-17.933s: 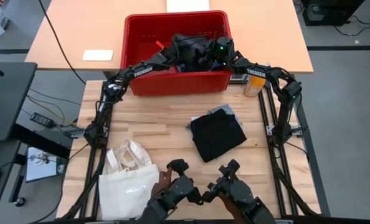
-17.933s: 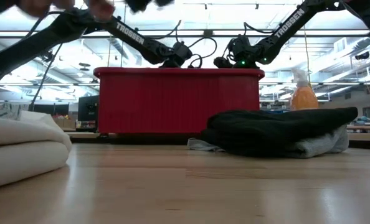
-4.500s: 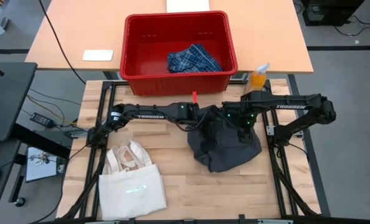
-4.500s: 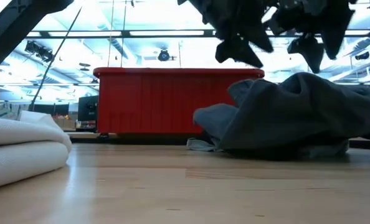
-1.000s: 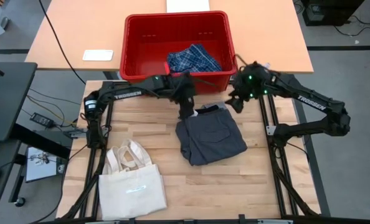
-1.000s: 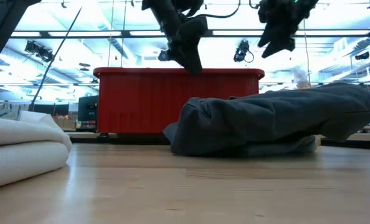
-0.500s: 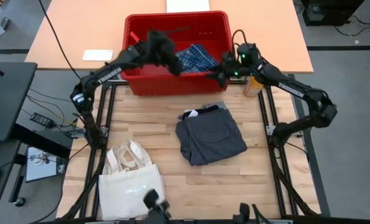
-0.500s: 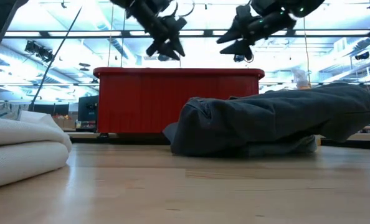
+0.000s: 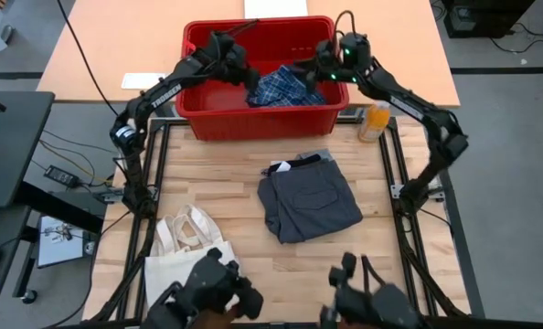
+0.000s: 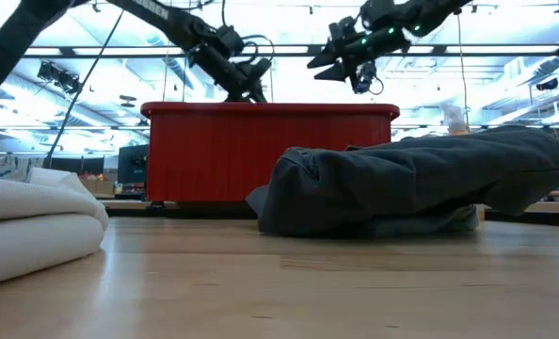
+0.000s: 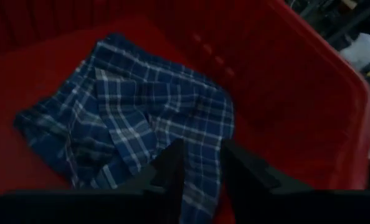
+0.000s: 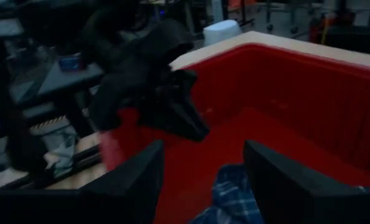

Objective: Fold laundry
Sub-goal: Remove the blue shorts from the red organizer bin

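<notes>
Both arms reach into the red plastic bin [image 9: 262,108]: left gripper [image 11: 200,163] jaws narrowly parted, empty, right gripper [image 12: 200,163] wide, empty. Pinch opposite edges of the crumpled blue-and-white plaid garment [image 11: 135,121], lifting evenly.

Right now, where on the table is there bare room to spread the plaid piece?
Bare wood lies between the red bin and the folded dark pile, left of that pile above the tote bag, and along the near edge. The pile's own spot is crowded.

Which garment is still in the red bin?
The blue-and-white plaid cloth piece, alone inside the red plastic bin. The folded charcoal garment lies out on the wooden table.
</notes>
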Controlling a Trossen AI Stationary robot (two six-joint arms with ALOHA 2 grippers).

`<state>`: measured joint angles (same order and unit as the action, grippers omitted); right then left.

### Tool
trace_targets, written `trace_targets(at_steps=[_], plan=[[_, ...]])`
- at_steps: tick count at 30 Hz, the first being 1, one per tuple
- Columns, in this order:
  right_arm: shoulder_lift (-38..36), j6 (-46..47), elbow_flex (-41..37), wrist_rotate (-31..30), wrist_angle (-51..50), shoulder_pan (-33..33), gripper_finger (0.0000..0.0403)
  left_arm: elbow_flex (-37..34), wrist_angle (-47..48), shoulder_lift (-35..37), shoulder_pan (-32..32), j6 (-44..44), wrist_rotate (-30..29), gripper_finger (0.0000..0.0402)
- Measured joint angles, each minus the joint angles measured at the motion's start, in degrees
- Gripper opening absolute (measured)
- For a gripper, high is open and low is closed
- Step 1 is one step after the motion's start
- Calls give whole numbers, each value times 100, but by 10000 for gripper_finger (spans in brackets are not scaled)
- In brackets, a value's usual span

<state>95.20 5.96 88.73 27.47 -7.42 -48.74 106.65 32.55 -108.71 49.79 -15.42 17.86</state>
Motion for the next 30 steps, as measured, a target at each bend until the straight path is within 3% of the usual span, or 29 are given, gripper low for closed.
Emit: trace_targets(at_steps=[7, 11, 23, 30], plan=[[1081, 70, 1008, -4, -16, -260, 226, 0, -589, -297, 358, -384, -45, 103], [1588, 48, 1337, -71, -32, -350, 226, 0, -571, -548, 627, -456, -76, 123], [2096, 8, 1478, -75, -41, -358, 226, 0, -217, -1241, 815, -948, 331, 292], [2096, -382, 1478, -261, -272, -360, 226, 0, -15, -1726, 812, -1498, 475, 366]])
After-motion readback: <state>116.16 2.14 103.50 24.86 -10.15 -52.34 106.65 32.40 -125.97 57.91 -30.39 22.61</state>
